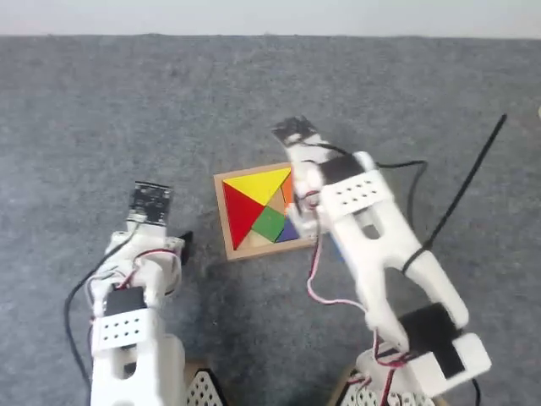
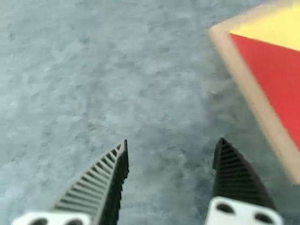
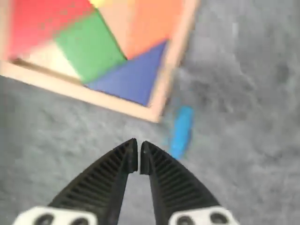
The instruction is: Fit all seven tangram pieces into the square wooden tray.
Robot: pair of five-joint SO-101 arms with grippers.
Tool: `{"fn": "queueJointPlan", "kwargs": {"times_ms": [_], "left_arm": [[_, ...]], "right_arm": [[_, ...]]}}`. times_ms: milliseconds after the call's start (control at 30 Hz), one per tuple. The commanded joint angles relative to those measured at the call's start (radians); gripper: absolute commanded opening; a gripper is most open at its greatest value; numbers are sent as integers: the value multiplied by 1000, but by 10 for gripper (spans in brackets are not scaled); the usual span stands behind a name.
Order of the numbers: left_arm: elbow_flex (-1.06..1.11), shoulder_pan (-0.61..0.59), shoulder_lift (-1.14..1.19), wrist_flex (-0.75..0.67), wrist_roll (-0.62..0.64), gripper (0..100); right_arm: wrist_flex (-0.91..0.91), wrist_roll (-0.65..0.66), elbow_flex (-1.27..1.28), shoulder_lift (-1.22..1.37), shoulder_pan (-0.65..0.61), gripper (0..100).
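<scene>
The tray (image 1: 254, 249) is set on the table (image 1: 101, 110) at the centre of the high view. Inside it, one large triangle (image 1: 258, 183) is laid along the upper edge, a second triangle (image 1: 239, 216) along the left edge, and a square piece (image 1: 269, 222) below them. A loose piece (image 3: 180, 131) is left outside, just beside the lower right corner, with the right gripper (image 3: 138, 140) near it.

Counted: one square wooden tray (image 1: 222, 216). Five pieces are seen inside it: yellow triangle (image 1: 256, 183), red triangle (image 1: 239, 216), green square (image 1: 269, 223), orange piece (image 3: 150, 23), blue triangle (image 3: 131, 82). One light-blue piece (image 3: 182, 129) is seen outside. Two arms are noted: left arm (image 1: 127, 317), right arm (image 1: 380, 245).
</scene>
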Motion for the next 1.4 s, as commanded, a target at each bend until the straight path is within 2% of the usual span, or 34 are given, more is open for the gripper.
{"fn": "queueJointPlan", "kwargs": {"times_ms": [0,100,267,400,567,700,867,1067,1267,1367], "left_arm": [[-87,-74,-11,8,-6,282],[-102,-83,-11,48,-6,283],[-117,-144,-9,77,-6,283],[-145,-152,5,109,-35,283],[-297,-181,279,133,-44,283],[-486,-242,608,133,-41,283],[-665,-249,905,135,25,284],[-727,-233,965,155,63,284],[-710,-229,965,135,63,284],[-710,-229,965,135,63,284]], "right_arm": [[15,-75,-121,35,-97,7],[54,-77,-167,65,-104,7],[62,-74,-112,73,90,7],[-39,63,68,42,182,7],[-266,117,362,-119,156,9],[-252,126,402,-183,139,9],[-254,117,407,-183,124,9],[-269,89,436,-183,91,24],[-343,61,465,-183,88,175],[-381,58,474,-168,90,179]]}}
